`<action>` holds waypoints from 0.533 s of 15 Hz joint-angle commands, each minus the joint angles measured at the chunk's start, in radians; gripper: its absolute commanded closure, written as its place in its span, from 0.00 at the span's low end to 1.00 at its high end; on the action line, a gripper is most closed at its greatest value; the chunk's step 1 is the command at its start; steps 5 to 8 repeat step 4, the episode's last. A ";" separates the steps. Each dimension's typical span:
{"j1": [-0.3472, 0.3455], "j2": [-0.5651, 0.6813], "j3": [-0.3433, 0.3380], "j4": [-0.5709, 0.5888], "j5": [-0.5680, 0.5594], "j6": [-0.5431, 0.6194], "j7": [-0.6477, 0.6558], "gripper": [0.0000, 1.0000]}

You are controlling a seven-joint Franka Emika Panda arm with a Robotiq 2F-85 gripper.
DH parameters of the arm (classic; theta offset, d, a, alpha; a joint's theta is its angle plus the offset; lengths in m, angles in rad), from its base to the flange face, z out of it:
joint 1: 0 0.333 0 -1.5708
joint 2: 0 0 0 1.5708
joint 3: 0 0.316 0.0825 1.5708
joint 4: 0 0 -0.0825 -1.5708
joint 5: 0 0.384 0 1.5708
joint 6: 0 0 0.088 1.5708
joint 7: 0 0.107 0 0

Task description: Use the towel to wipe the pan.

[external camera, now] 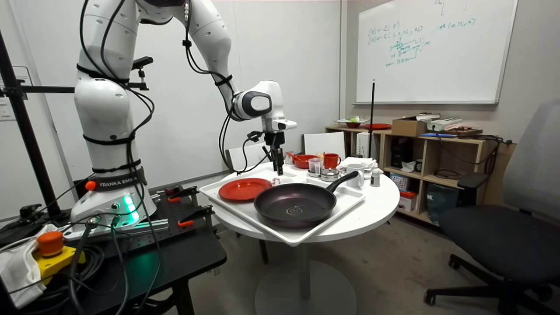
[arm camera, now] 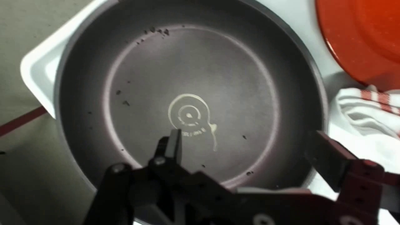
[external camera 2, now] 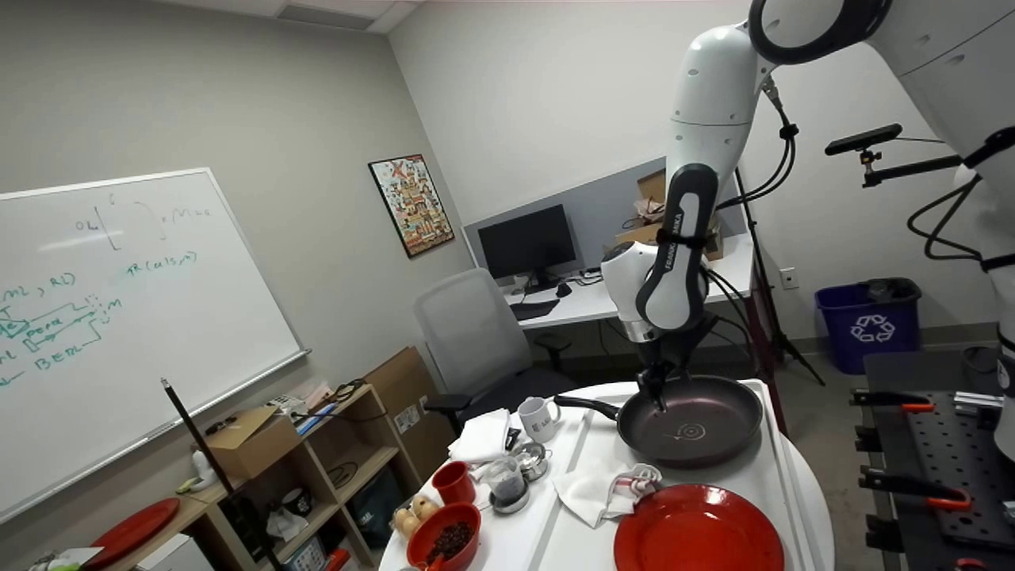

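The round black pan (external camera: 295, 203) rests on a white tray (external camera: 345, 199), its long dark handle (external camera 2: 587, 406) pointing toward a white mug. Dark specks dot its inside in the wrist view, where the pan (arm camera: 193, 72) fills most of the picture. A white towel with red stripes (external camera 2: 599, 488) lies crumpled on the tray, beside the pan and close to a red plate; folds of the towel (arm camera: 368, 115) show at the right of the wrist view. My gripper (arm camera: 247, 137) hangs over the pan with its fingers wide apart and nothing between them.
On the tray, the red plate (external camera 2: 698, 531) sits near the pan. Along the table stand the white mug (external camera 2: 539, 419), a red cup (external camera 2: 453, 482), a red bowl (external camera 2: 448, 535) of dark bits, clear and metal cups, and folded white cloths (external camera 2: 480, 436).
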 commanded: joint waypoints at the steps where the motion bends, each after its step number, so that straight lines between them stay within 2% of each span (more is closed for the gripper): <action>1: 0.005 -0.036 -0.041 -0.038 -0.112 -0.111 0.069 0.00; 2: -0.024 -0.007 -0.005 -0.012 -0.073 -0.060 0.040 0.00; 8: -0.029 -0.008 -0.012 -0.017 -0.093 -0.090 0.045 0.00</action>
